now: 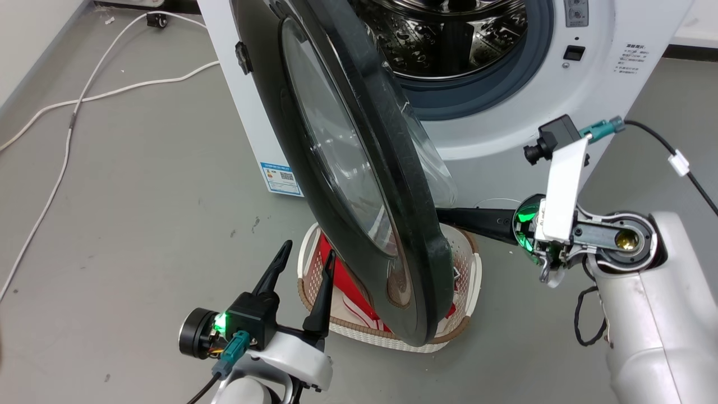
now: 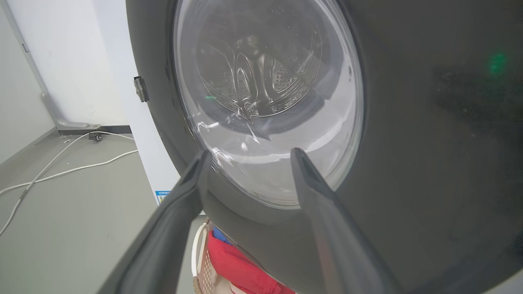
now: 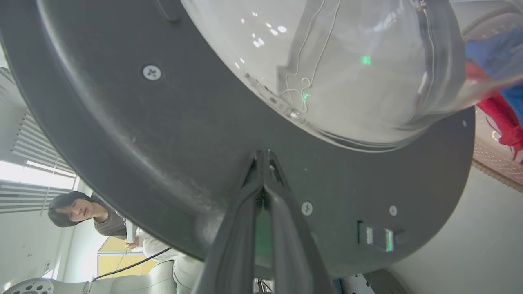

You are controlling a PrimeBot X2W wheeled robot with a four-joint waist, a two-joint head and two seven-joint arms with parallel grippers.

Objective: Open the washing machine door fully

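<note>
The washing machine door [image 1: 359, 168], glossy black with a bulging glass centre, stands swung partly out from the white washing machine [image 1: 606, 84], its edge turned toward me. My left gripper [image 1: 308, 252] is open at the lower left, just outside the door's outer face [image 2: 429, 143]; in the left wrist view the gripper [image 2: 250, 154] frames the glass [image 2: 265, 102]. My right gripper [image 1: 449, 215] reaches in from the right behind the door. In the right wrist view that gripper [image 3: 263, 154] is shut, tips against the door's inner face [image 3: 122, 122] below the glass bowl [image 3: 347, 61].
A white laundry basket [image 1: 474, 269] with red cloth [image 1: 348, 292] sits on the floor under the door's lower edge. White cables [image 1: 84, 95] run across the grey floor at the left. A person [image 3: 102, 216] sits beyond the door in the right wrist view.
</note>
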